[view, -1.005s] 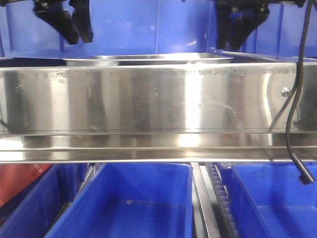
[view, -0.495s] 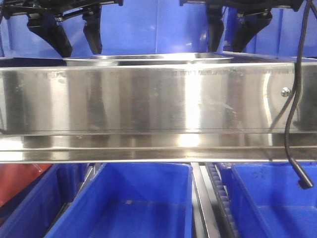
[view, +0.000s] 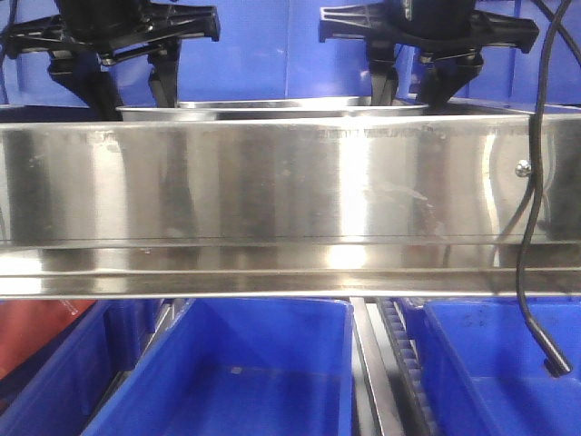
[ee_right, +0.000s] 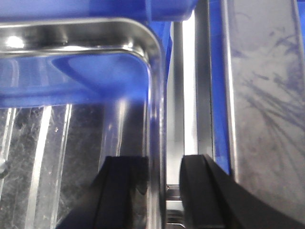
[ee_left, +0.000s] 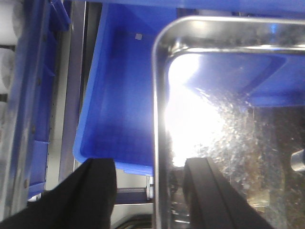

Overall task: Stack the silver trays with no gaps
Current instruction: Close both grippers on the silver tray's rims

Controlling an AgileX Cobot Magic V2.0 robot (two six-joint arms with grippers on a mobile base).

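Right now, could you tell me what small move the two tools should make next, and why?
Probably close both: the left tool and right tool stand open, each with one finger inside and one outside the rim of the silver tray, ready to pinch it.

tray body: only the rim of the silver tray [view: 272, 107] is seen in the front view; the rest is hidden behind the shelf rail [view: 272, 182].
stack count: one tray or several cannot be told.
tray floor: washed out by glare in the left wrist view.
tray extent: cut off by the frame edges in both wrist views.
left gripper [view: 130, 91]: tips are masked by the rail.
right gripper [view: 408, 91]: tips are masked the same way.
finger bases: cropped at the bottom edge in both wrist views.
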